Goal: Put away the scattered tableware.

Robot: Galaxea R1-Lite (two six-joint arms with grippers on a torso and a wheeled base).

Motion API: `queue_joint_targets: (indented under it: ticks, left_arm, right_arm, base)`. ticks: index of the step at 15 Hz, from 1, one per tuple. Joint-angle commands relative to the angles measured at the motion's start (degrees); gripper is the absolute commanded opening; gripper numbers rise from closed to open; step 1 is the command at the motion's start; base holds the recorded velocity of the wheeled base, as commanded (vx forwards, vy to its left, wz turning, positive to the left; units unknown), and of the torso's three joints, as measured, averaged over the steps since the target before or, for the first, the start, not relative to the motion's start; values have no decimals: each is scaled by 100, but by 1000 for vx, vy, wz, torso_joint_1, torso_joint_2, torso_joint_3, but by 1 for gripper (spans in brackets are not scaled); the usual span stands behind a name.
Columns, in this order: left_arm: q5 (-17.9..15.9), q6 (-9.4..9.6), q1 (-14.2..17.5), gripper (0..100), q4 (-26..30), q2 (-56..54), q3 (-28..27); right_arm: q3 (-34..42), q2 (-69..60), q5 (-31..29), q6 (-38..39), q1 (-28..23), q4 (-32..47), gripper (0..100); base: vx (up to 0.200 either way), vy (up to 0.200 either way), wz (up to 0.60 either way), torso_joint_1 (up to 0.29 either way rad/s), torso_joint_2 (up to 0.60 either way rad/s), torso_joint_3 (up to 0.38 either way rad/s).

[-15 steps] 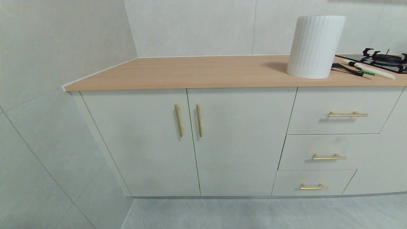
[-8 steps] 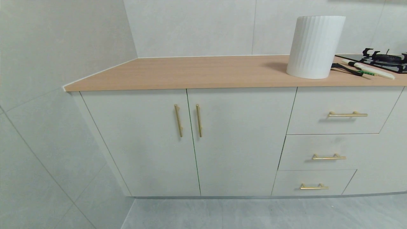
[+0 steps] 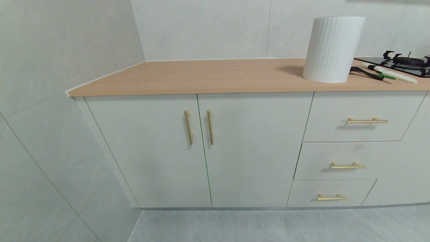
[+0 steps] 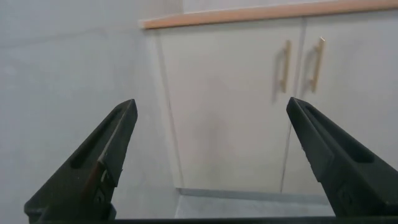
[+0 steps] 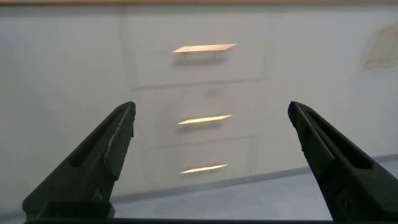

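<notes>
Countertop [image 3: 208, 75]: wood-toned, running along a tiled wall into a corner at its left end.

White ribbed container [image 3: 332, 48]: a tall cylinder, upright, toward the right end of the countertop and near its front edge.

Tableware, two pieces, lying flat on the countertop just right of the container:
- black-handled utensil [image 3: 364, 71], its end at the container's base; type cannot be told.
- pale utensil [image 3: 391, 74] with a green band, beside the black one and angled toward the front edge, its far end close to the gas hob [image 3: 408, 62] at the right end.

Cupboard doors [image 3: 147, 151]: a pair below the left part of the countertop, shut, with upright gold handles [image 3: 188, 127] side by side at the centre seam.

Drawers [image 3: 336, 153]: a stack of three below the right part, shut, each with a horizontal gold bar handle [image 3: 367, 120].

Left gripper [image 4: 210, 106]: jaws spread wide with nothing between them, held in free air facing the cupboard doors, well apart from the tableware.

Right gripper [image 5: 210, 107]: jaws spread wide, nothing held, in free air facing the drawers.
</notes>
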Motion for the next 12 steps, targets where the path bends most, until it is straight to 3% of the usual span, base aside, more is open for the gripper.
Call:
queue_joint_targets:
  ticks: [1, 5, 7, 8, 12]
  left_arm:
    - [-304, 17, 2, 100, -543, -2, 853]
    - [-383, -53, 2, 100, 81, -2, 862]
    - [-585, -106, 2, 100, 143, -2, 853]
    - [-840, -124, -16, 100, 424, -2, 853]
    - [-875, -405, -25, 100, 371, -2, 853]
  right_arm:
    - [228, -7, 101, 103, -4, 118, 100]
    - [228, -7, 365, 156, -4, 636, 100]
    - [228, -7, 462, 147, -4, 636, 100]
    - [228, -7, 708, 121, -4, 645, 100]
    - [228, 1, 796, 77, -4, 654, 100]
  base:
    - [0, 0, 0, 0, 0, 0]
    - [0, 0, 0, 0, 0, 0]
    - [0, 0, 0, 0, 0, 0]
    - [0, 0, 0, 0, 0, 0]
    - [0, 0, 0, 0, 0, 0]
